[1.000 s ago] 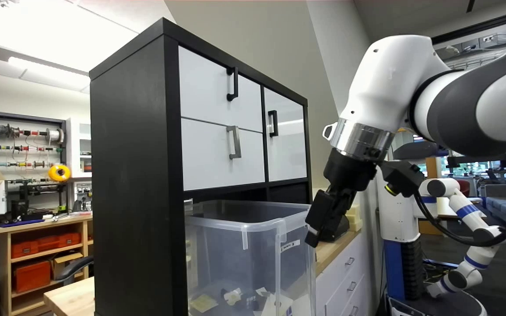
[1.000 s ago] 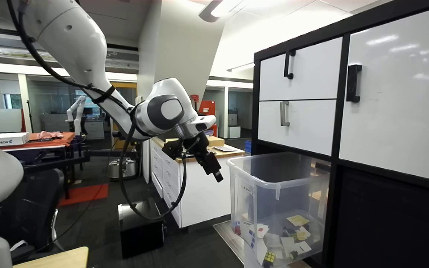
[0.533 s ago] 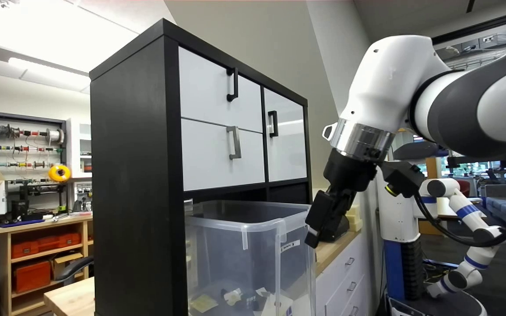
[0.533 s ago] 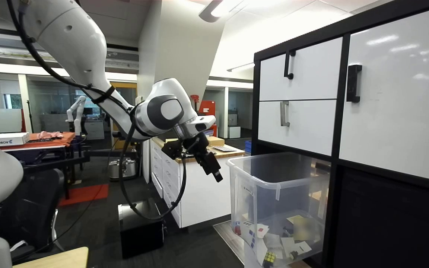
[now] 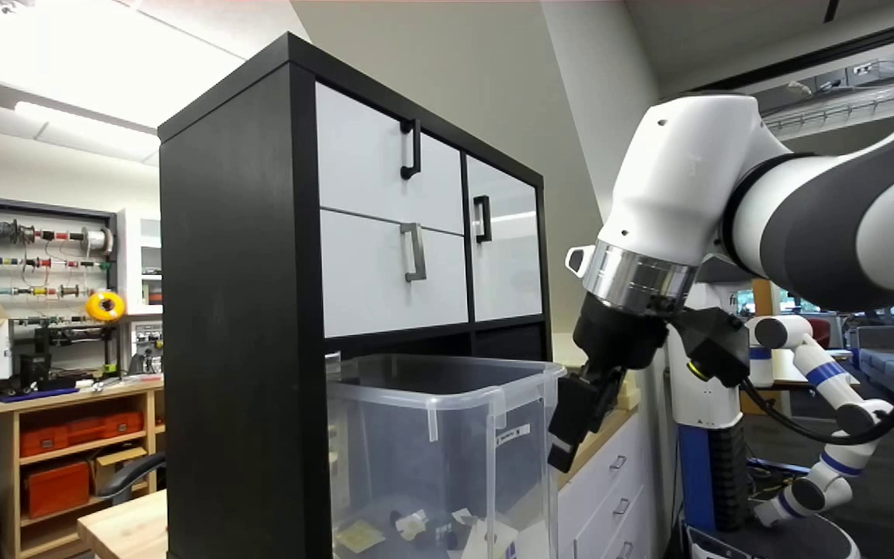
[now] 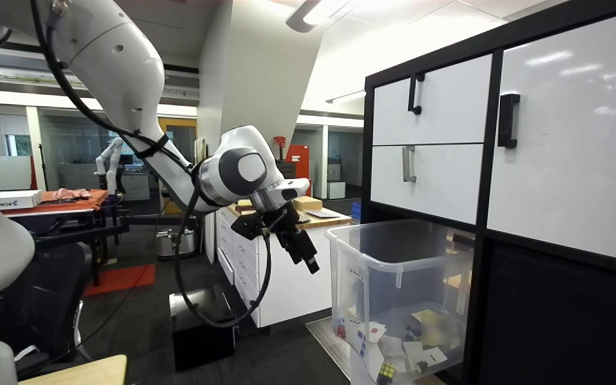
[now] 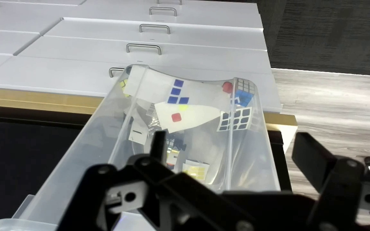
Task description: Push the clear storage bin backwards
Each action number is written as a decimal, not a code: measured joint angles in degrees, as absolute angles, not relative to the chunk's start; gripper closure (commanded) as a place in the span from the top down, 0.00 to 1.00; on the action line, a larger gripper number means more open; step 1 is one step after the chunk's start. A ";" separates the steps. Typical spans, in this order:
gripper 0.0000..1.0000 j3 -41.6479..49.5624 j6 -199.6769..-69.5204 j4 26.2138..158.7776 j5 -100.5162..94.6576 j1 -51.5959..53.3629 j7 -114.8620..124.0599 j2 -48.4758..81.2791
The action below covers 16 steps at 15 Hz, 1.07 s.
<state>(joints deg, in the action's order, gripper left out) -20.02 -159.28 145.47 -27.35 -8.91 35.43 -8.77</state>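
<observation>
The clear storage bin (image 5: 431, 402) is a large translucent tub with a thick rim and pale papers and puzzle cubes inside. It stands in the lower opening of the black cabinet with white drawers and sticks out at the front, as an exterior view (image 6: 388, 266) shows. My gripper (image 5: 562, 456) is in front of the bin's outer end, tilted down, with its fingertips below rim height. In an exterior view (image 6: 312, 265) a gap shows between the fingertips and the bin. In the wrist view the gripper (image 7: 231, 134) is open and empty, with the bin's wall (image 7: 251, 157) beyond its fingers.
The black cabinet (image 5: 230, 310) frames the bin, with handles (image 5: 414, 252) jutting above it. A white drawer unit with a wooden top (image 6: 297, 278) stands behind my arm. A black box (image 6: 201, 331) is on the floor. A cable (image 6: 268, 267) hangs from my arm.
My arm and gripper have moved down over the last half second, so the fingertips sit lower against the bin's end. The bin has not visibly moved.
</observation>
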 measured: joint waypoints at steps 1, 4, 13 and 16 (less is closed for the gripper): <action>1.00 -20.02 -159.54 145.37 -28.96 -9.16 36.36 -8.28; 1.00 -20.02 -160.92 144.55 -34.32 -10.13 40.08 -6.51; 0.71 -18.82 -162.38 136.02 -48.15 -11.65 53.47 3.10; 0.54 -17.77 -162.62 132.96 -51.71 -11.63 56.65 6.00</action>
